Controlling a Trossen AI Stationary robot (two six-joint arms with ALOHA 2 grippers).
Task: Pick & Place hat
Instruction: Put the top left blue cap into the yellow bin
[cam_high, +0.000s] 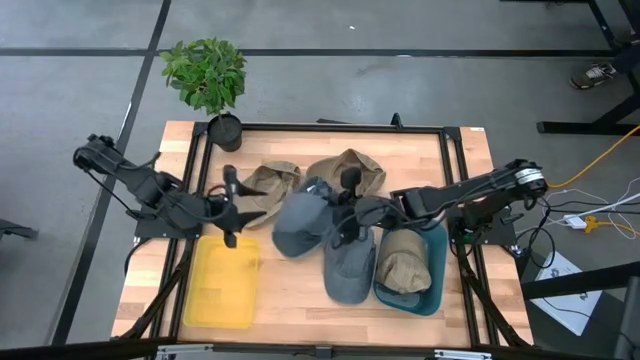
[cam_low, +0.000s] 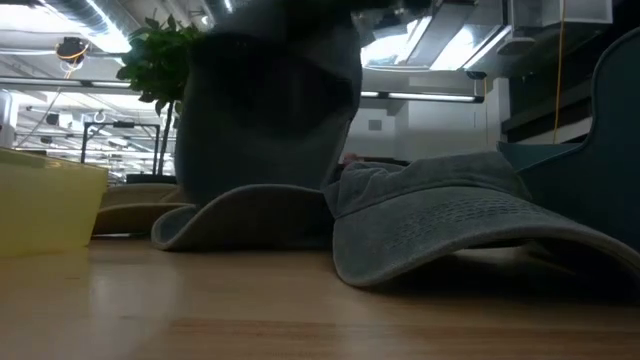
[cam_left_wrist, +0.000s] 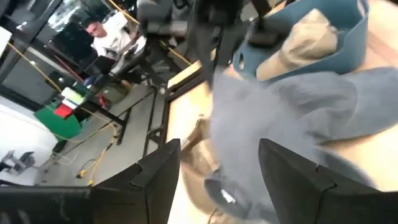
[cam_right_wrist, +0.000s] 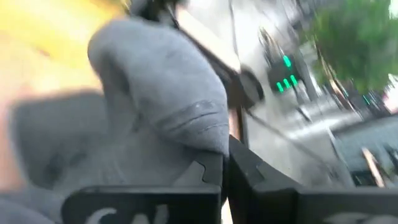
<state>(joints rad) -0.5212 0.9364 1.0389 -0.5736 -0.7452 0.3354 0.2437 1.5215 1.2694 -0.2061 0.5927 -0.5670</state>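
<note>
A grey cap (cam_high: 298, 224) lies mid-table, and my right gripper (cam_high: 341, 220) has come in from the table's right and is shut on it. In the low view this cap (cam_low: 270, 110) rises tall. A second grey cap (cam_high: 348, 268) sits nearer the front edge. Two tan caps (cam_high: 270, 181) (cam_high: 347, 170) rest on the far half of the table, and a third tan cap (cam_high: 404, 260) lies in the teal bin (cam_high: 436, 262). My left gripper (cam_high: 230, 208) is open just left of the held cap and touches nothing; its fingers (cam_left_wrist: 155, 180) face that cap (cam_left_wrist: 267, 118). My right gripper (cam_right_wrist: 225, 163) pinches a fold of the grey cap's crown cloth (cam_right_wrist: 199, 134) between its two fingers, coming roughly level from the table's right. The crown is drawn up, while the brim (cam_low: 235, 215) seems to stay on the table.
A yellow bin (cam_high: 222, 282) stands at the front left, below my left gripper. A potted plant (cam_high: 208, 75) is at the far left corner. A black frame rail (cam_high: 330, 128) runs around the table. A person sits beyond the table in the left wrist view.
</note>
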